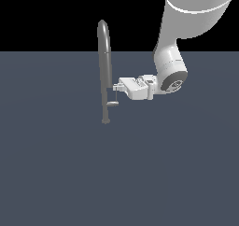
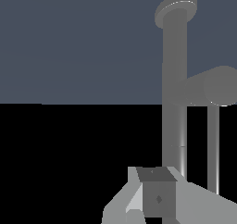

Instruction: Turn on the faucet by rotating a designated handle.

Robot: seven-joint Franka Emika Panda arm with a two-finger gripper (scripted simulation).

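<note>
So far the approach looks done and the turning is left: the end effector (image 1: 116, 87) sits right beside the faucet (image 1: 105, 71), level with its middle and just above the handle (image 1: 112, 103). Whether it is clenched or released, I cannot tell. The faucet is a tall slim grey post with a curved top; its handle is a small silver stub low on the post, near the base.
</note>
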